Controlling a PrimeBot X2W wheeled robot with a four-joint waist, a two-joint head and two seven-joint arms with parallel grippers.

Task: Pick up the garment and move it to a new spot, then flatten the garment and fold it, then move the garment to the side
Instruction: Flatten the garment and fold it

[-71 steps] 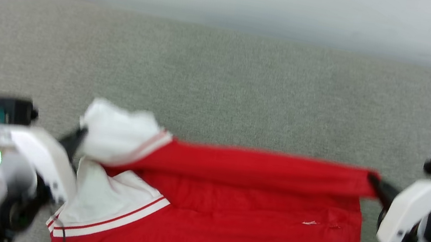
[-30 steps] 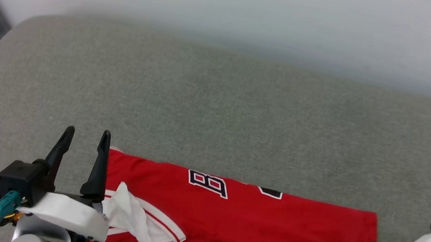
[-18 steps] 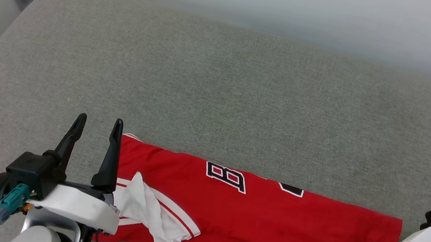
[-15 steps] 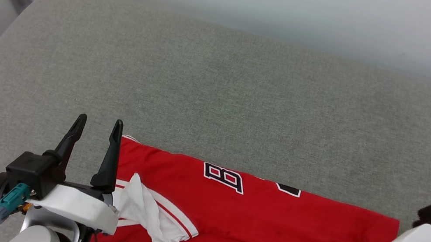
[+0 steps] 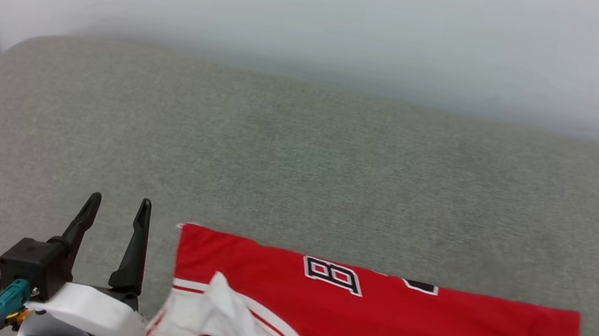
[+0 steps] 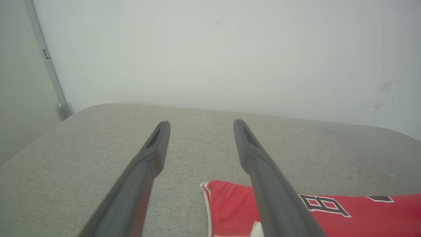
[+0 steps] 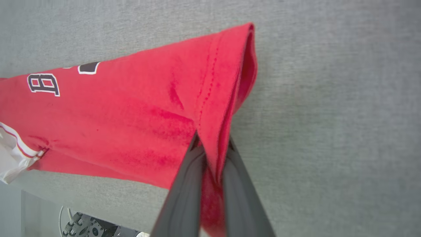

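**Fig.** The garment (image 5: 401, 327), folded lengthwise into a long red band, lay flat near the front edge of the grey fabric-covered worktop (image 5: 300, 162). Part of its black print (image 5: 333, 274) showed along the far edge, and a white sleeve (image 5: 240, 330) lay bunched on top at the robot's left end. The left gripper (image 5: 120, 200) stood just beside that end, its fingers (image 6: 144, 171) spread apart, holding nothing and clear of the cloth. The right gripper (image 7: 213, 144) was clamped on the hem (image 7: 227, 82) at the opposite end, with doubled red cloth pinched between its fingers. The jersey looked light, thin and limp (it creased and gaped where it was pinched). Lifted by one point, it would probably drape and lose its fold. The best holds, in my judgement, were the two end edges, taken through all layers together, with the loose sleeve tucked in first.
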